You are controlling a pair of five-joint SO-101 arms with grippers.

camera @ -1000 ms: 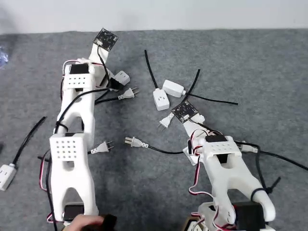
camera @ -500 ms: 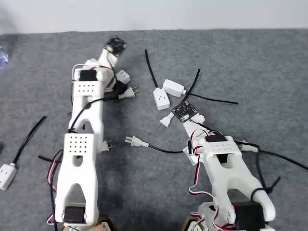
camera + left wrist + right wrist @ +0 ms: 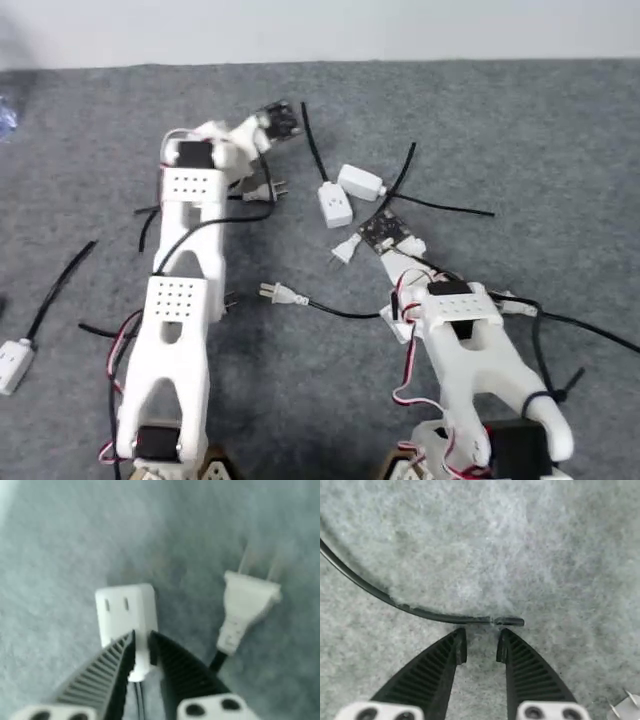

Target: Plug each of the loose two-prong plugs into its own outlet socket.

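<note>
My left gripper (image 3: 141, 636) is shut on the rear end of a white outlet socket (image 3: 125, 609), whose two slots face the camera. A white two-prong plug (image 3: 248, 605) on a black cord lies just beside that socket, prongs pointing away from my gripper; from above this plug (image 3: 266, 188) sits by the left arm's wrist. My right gripper (image 3: 481, 645) hovers low over the grey carpet, fingers slightly open, nothing between them. A black cable end (image 3: 507, 622) lies just past its tips. Two more sockets (image 3: 335, 205) (image 3: 360, 183) rest mid-table.
Another white plug (image 3: 344, 250) lies beside the right arm's wrist, and a plug on a black cord (image 3: 280, 294) lies between the arms. A white socket (image 3: 12, 365) sits at the left edge. Black cords (image 3: 440, 208) cross the carpet right of the sockets.
The left arm has swung its wrist to the right, toward the middle sockets, with its gripper open. The right arm has kept still. A hand at the lower edge has gone.
</note>
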